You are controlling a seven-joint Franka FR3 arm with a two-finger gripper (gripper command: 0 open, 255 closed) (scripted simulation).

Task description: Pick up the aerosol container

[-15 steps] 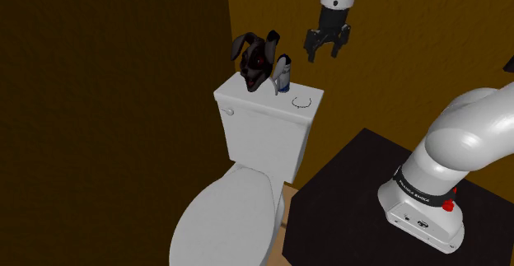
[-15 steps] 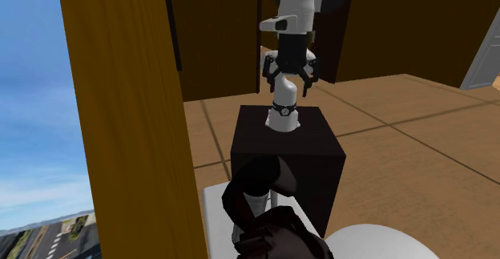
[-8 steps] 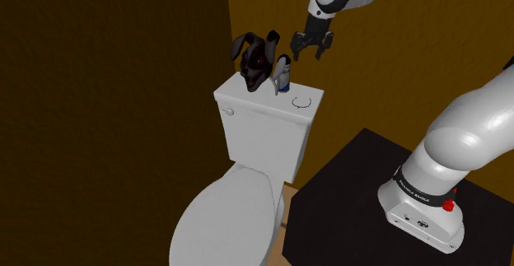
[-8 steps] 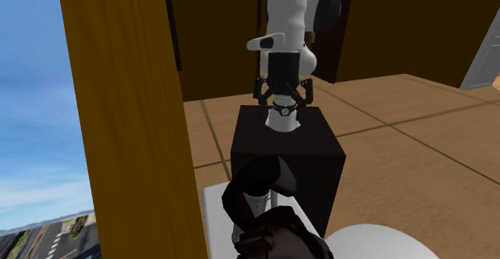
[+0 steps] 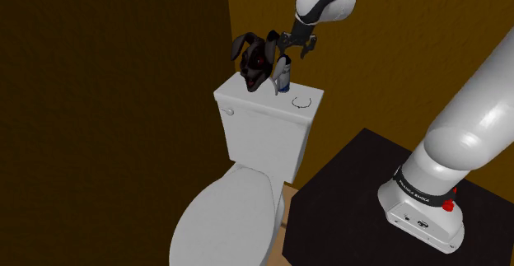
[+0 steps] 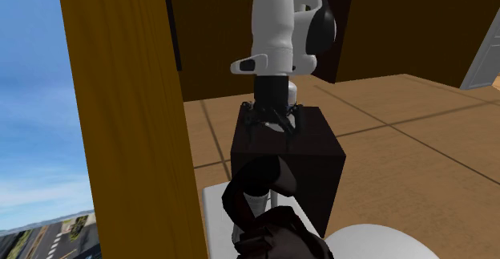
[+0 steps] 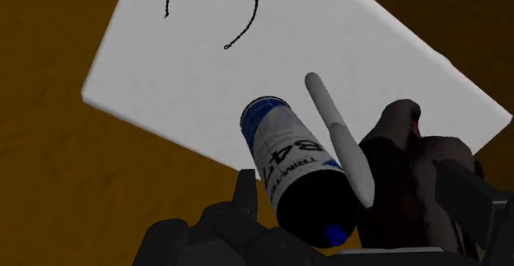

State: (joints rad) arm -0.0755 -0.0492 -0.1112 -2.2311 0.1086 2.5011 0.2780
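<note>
Brown walls on every side. White toilet at lower centre of the shoulder view, its tank lid at mid-frame. Black stand at lower right.

White arm rises from the stand, leaves the frame at the right edge, and re-enters along the top edge. The forearm slopes down and leftward toward the tank.

Change over the last second: the hand has travelled from the upper right of the shoulder view, clear of the lid, leftward and down. In the second exterior view it has dropped from upper centre toward mid-frame. Judgement: the approach is nearly complete, the grasp not yet made. What remains is a short descent and a close.

Dark long-eared toy head sits on the lid's left end.

Gripper hangs just above and slightly right of the target, pointing down. Jaws spread wide, nothing between them; the second exterior view shows the fingers splayed.

Aerosol container stands upright on the lid, just right of the toy. In the wrist view it is a white body with blue bands and a black cap, directly ahead of the hand. A thin grey wand lies close along its side, between it and the toy. Judgement: that crowding may foul one finger.
</note>
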